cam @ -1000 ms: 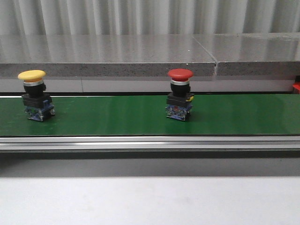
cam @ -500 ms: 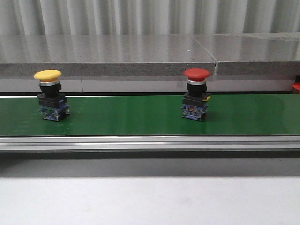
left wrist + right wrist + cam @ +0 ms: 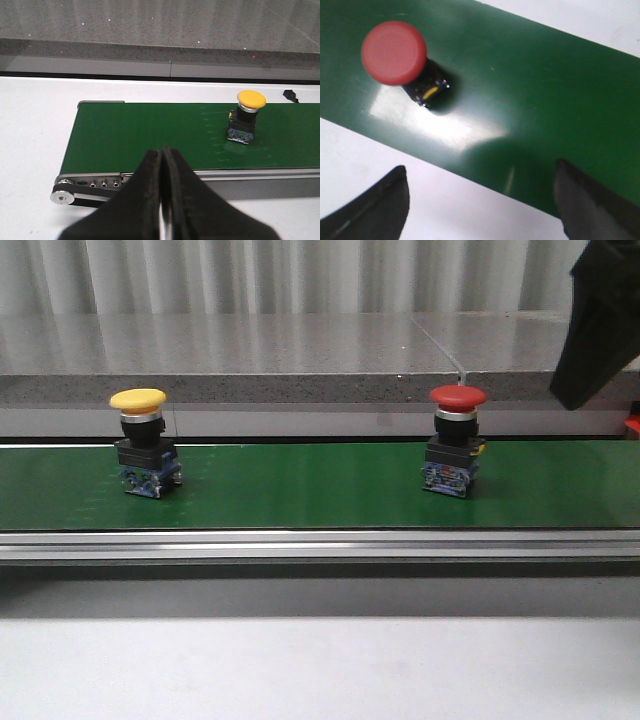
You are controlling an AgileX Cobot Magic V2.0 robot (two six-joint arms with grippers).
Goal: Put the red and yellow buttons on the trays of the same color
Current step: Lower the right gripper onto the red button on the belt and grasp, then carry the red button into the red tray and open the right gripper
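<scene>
A yellow button (image 3: 143,440) stands on the green belt (image 3: 300,485) at the left, and a red button (image 3: 455,440) stands on it at the right. My right gripper (image 3: 600,330) hangs above the belt's right end, open and empty; its wrist view looks down on the red button (image 3: 395,55) from above, with its fingers (image 3: 375,207) spread wide. My left gripper (image 3: 162,165) is shut and empty, in front of the belt's near edge; the yellow button (image 3: 246,116) stands beyond it. No trays are in view.
A grey stone ledge (image 3: 250,365) runs behind the belt. A metal rail (image 3: 320,543) edges the belt's front, with a white table (image 3: 300,670) below. A red object (image 3: 632,426) shows at the far right edge. A small black part (image 3: 290,95) lies on the table.
Both buttons have ridden to the right along the belt. My right gripper has come into the front view at the top right.
</scene>
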